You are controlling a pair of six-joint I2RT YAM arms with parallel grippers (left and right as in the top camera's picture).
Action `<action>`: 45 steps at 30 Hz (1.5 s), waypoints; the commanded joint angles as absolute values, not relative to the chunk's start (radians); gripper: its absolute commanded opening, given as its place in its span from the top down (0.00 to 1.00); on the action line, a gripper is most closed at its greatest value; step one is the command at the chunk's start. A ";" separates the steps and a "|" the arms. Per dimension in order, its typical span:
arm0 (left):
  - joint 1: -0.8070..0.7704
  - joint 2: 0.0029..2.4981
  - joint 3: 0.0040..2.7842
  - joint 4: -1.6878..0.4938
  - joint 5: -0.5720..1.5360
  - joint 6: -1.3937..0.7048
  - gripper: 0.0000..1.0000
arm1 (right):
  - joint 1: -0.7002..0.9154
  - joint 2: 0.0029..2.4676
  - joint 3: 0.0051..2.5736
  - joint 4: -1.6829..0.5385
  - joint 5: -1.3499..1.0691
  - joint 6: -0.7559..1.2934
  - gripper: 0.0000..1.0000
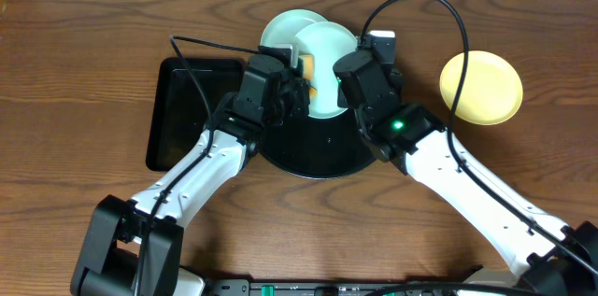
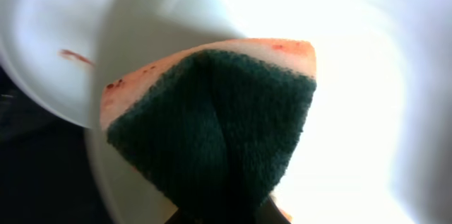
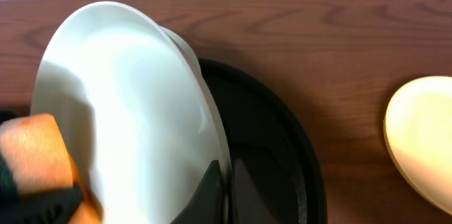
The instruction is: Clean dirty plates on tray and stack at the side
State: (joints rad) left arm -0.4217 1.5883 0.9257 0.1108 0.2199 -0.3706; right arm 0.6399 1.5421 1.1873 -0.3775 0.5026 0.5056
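Observation:
My right gripper [image 3: 227,185] is shut on the rim of a pale mint-blue plate [image 3: 134,111] and holds it tilted up over the round black tray [image 1: 313,151]. My left gripper [image 1: 297,91] is shut on a sponge [image 2: 212,121] with a green scouring face and orange body, pressed against that plate [image 1: 327,72]. A second mint-blue plate [image 1: 280,30] lies behind it on the tray; in the left wrist view it [image 2: 42,54] shows a brown smear. The pale yellow plate [image 1: 480,87] lies on the table to the right, off the tray.
A smaller rectangular black tray [image 1: 182,114] lies on the wooden table left of the round tray. The left arm's cable loops over the rectangular tray, the right arm's over the table right of the round tray. The table's far edge runs just behind the plates.

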 commanded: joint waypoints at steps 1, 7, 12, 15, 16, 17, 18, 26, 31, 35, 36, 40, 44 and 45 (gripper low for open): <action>-0.422 1.569 0.931 0.128 0.080 -0.375 0.89 | 0.649 1.509 1.183 -0.378 0.477 0.492 0.99; -0.411 1.567 0.931 0.218 0.048 -0.332 0.89 | 0.649 1.509 1.182 -0.388 0.482 0.467 0.99; -0.400 1.531 0.932 0.268 0.044 -0.310 0.89 | 0.649 1.509 1.182 -0.389 0.531 0.427 0.99; -0.400 1.496 0.932 0.252 0.057 -0.316 0.89 | 0.648 1.509 1.182 -0.388 0.559 0.421 0.99; -0.400 1.483 0.932 0.239 0.085 -0.317 0.89 | 0.648 1.509 1.182 -0.389 0.565 0.421 0.99; -0.400 1.473 0.932 0.224 0.126 -0.329 0.90 | 0.649 1.509 1.182 -0.389 0.568 0.420 0.99; -0.401 1.464 0.932 0.208 0.191 -0.360 0.91 | 0.649 1.509 1.182 -0.388 0.568 0.420 0.99; -0.455 1.490 0.931 0.130 0.329 -0.406 0.92 | 0.649 1.509 1.182 -0.385 0.568 0.421 0.99; -0.521 1.499 0.931 0.082 0.327 -0.409 0.92 | 0.649 1.509 1.182 -0.386 0.568 0.421 0.99; -0.554 1.511 0.931 0.079 0.274 -0.409 0.92 | 0.649 1.509 1.182 -0.385 0.567 0.421 0.99; -0.558 1.517 0.931 0.074 0.255 -0.409 0.92 | 0.649 1.509 1.182 -0.386 0.567 0.421 0.99; -0.561 1.551 0.931 0.064 0.214 -0.393 0.92 | 0.649 1.509 1.182 -0.389 0.567 0.421 0.99; -0.559 1.582 0.931 0.060 0.122 -0.370 0.92 | 0.649 1.509 1.182 -0.392 0.567 0.421 0.99; -0.559 1.583 0.931 0.060 0.097 -0.360 0.92 | 0.649 1.509 1.182 -0.393 0.567 0.421 0.99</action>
State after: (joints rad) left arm -0.5629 1.5711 0.9257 0.0612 0.1928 -0.3912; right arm 0.6399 1.5314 1.1870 -0.3954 0.5434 0.4274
